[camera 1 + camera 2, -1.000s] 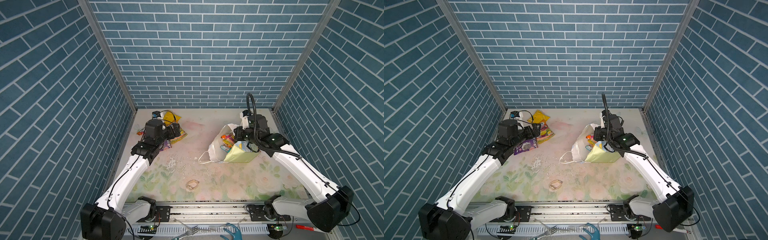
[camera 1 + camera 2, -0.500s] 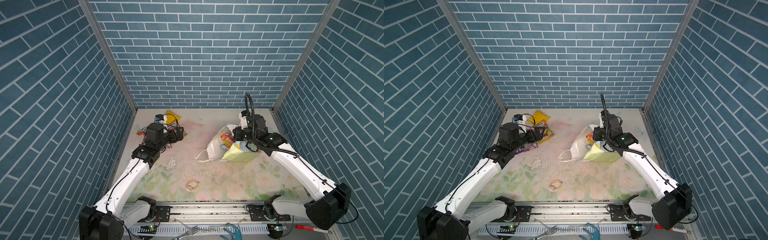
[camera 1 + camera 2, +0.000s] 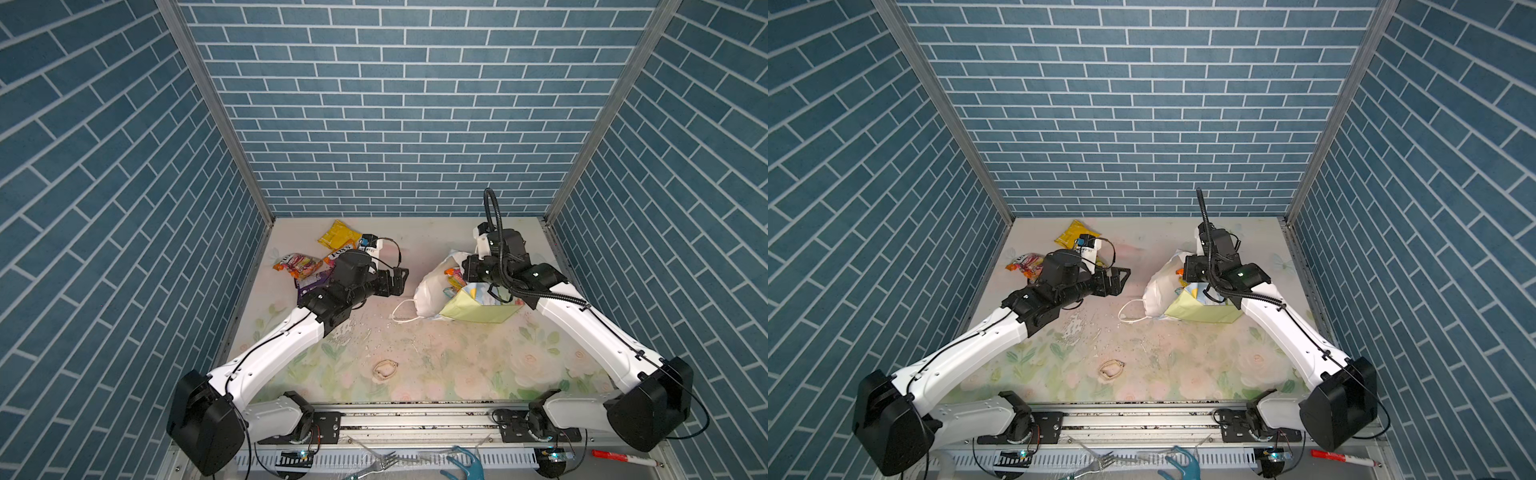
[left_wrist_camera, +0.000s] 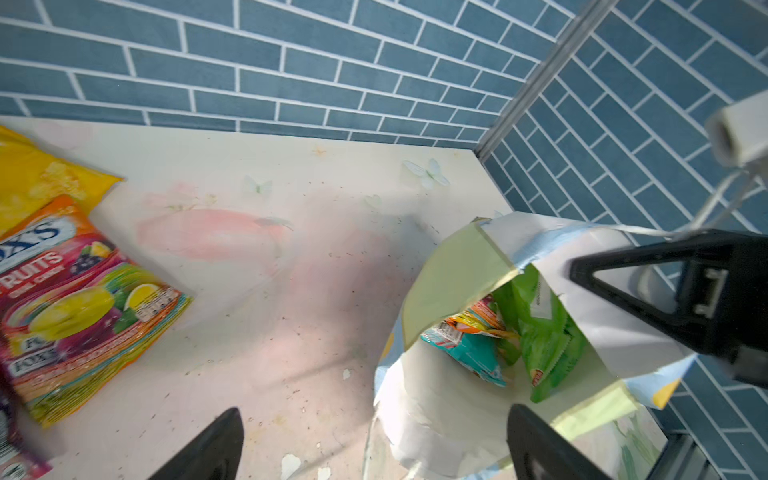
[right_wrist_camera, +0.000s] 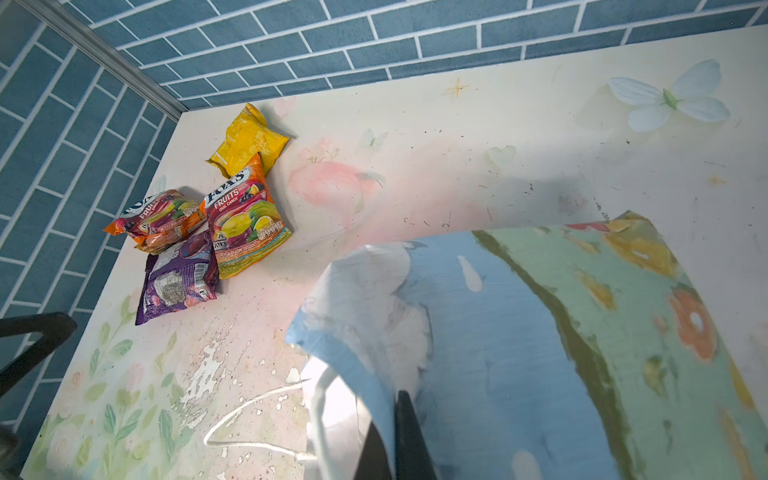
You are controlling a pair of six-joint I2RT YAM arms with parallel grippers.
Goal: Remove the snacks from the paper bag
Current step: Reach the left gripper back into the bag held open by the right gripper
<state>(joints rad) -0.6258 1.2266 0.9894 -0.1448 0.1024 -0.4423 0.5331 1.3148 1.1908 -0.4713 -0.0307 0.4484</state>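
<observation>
— Where is the paper bag point(image 3: 478, 311)?
— On the right side of the table point(image 3: 436, 361). It is tipped over and its mouth faces the left arm.
— Who holds it?
— The right gripper point(image 5: 401, 428). The right arm reaches in from the front, bends at the elbow and dips its wrist down over the bag. Its jaws are pinched tight on the bag's top edge.
— And the left gripper point(image 3: 398, 277)?
— The left arm lies low and long across the table and points at the bag's mouth. Its jaws are spread as wide as they go, with nothing in them. It sits between the bag and the pile of snacks.
— Which snacks are out?
— A yellow packet point(image 3: 338, 237), two FOX'S candy bags point(image 5: 245, 220) and a purple packet point(image 5: 178, 278), all close together by the left wall.
— What is inside the bag?
— A green bag point(image 4: 540, 332), a teal packet point(image 4: 473, 353) and an orange packet point(image 4: 478, 318)
</observation>
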